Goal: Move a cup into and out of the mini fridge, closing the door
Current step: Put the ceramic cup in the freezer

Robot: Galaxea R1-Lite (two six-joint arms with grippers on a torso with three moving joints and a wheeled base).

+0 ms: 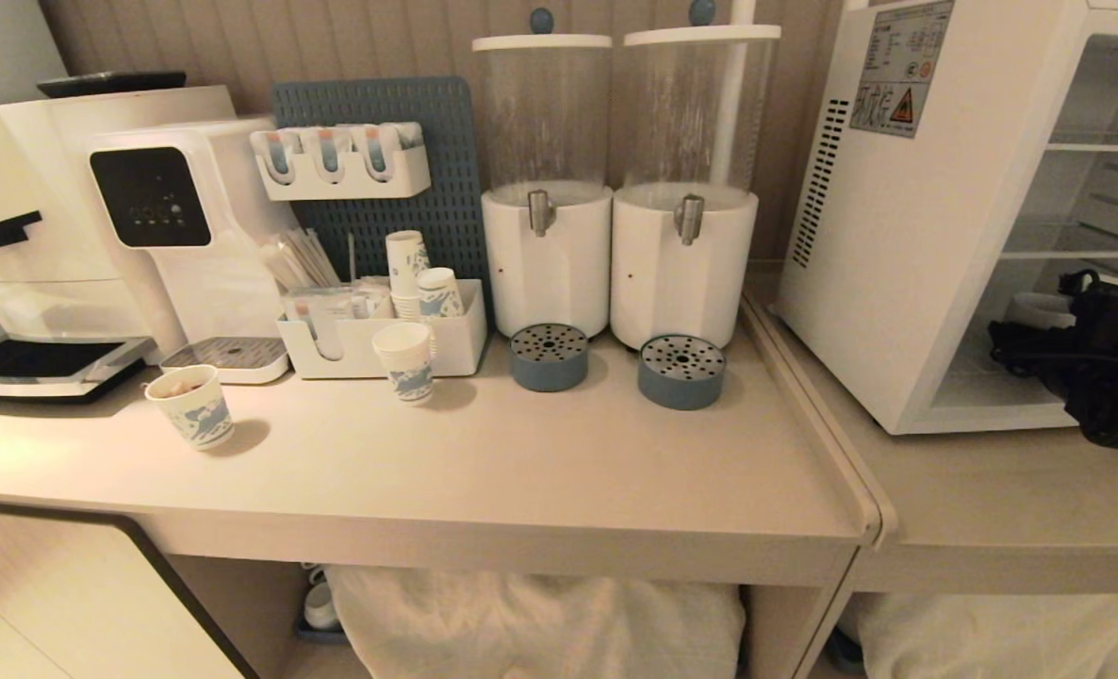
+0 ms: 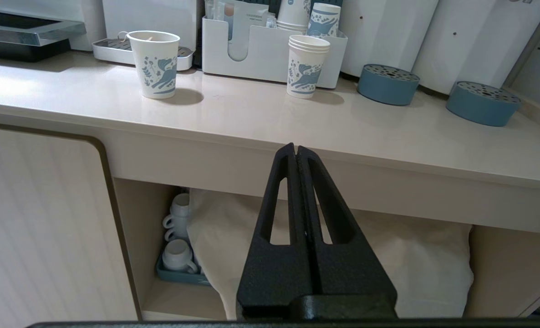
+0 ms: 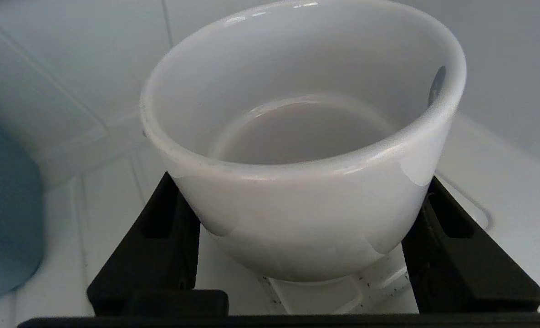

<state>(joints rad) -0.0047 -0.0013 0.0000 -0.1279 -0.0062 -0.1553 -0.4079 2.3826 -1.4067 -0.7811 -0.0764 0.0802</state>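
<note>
The right gripper [image 3: 299, 214] is inside the mini fridge [image 1: 908, 236]. The cup [image 3: 302, 150] sits upright between its two fingers [image 3: 160, 237], which press against opposite sides of the cup wall. The left gripper [image 2: 296, 152] hangs below the counter edge [image 2: 252, 136], fingers pressed together, holding nothing.

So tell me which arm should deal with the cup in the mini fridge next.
Right. The right gripper is already inside the mini fridge, its fingers on either side of the cup. The left gripper is shut, down below the counter edge.
</note>
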